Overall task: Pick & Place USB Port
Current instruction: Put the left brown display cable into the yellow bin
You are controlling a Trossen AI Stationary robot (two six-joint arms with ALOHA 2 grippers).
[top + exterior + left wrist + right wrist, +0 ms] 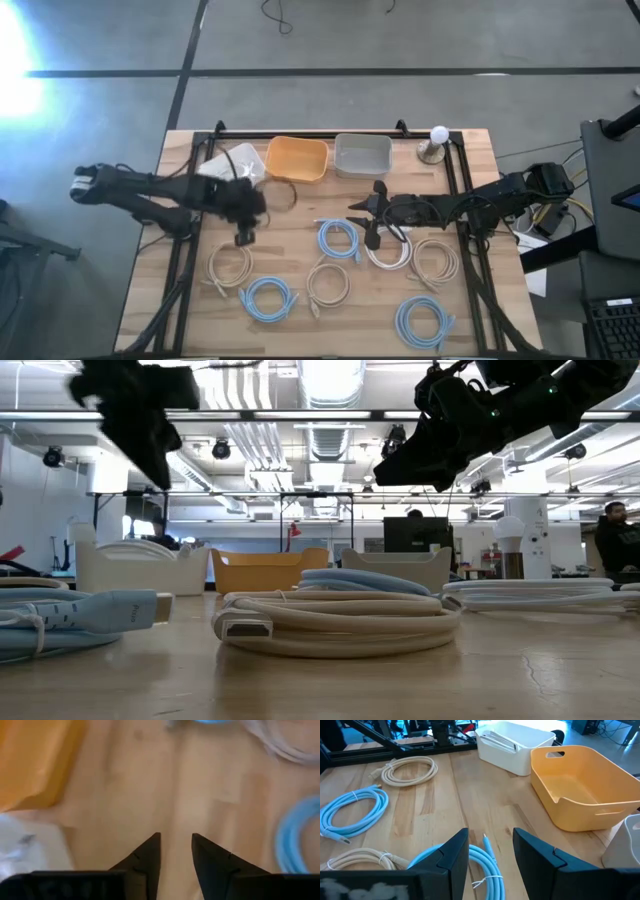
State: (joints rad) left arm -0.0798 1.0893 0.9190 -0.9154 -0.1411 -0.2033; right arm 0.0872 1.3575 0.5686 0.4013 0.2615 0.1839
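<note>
1. Nearest the low camera, a cream cable [335,622] lies coiled on the table [520,670], its flat plug end toward the lens; a blue cable [70,615] lies beside it.
2. My left gripper [243,222] hangs above bare wood just in front of the orange bin [297,160] and white bin [228,165]. Its fingers [147,857] stand a narrow gap apart and hold nothing.
3. No cable lies between my left fingers; the nearest coils, a cream one [231,265] and a blue one [338,239], rest apart from that gripper on the table.
4. My left arm reaches in from the table's left edge, stretched low and roughly level toward the middle.
5. My right gripper [372,222] is partly open and empty, raised above the table, with a blue cable [480,865] lying just below and between its fingers [447,857].
6. My right arm extends from the right edge toward the centre, near a white coil [388,250].
7. Farther coils lie well apart: cream [407,770] and blue [352,810]. A grey bin [363,154] stands beside the orange one.
</note>
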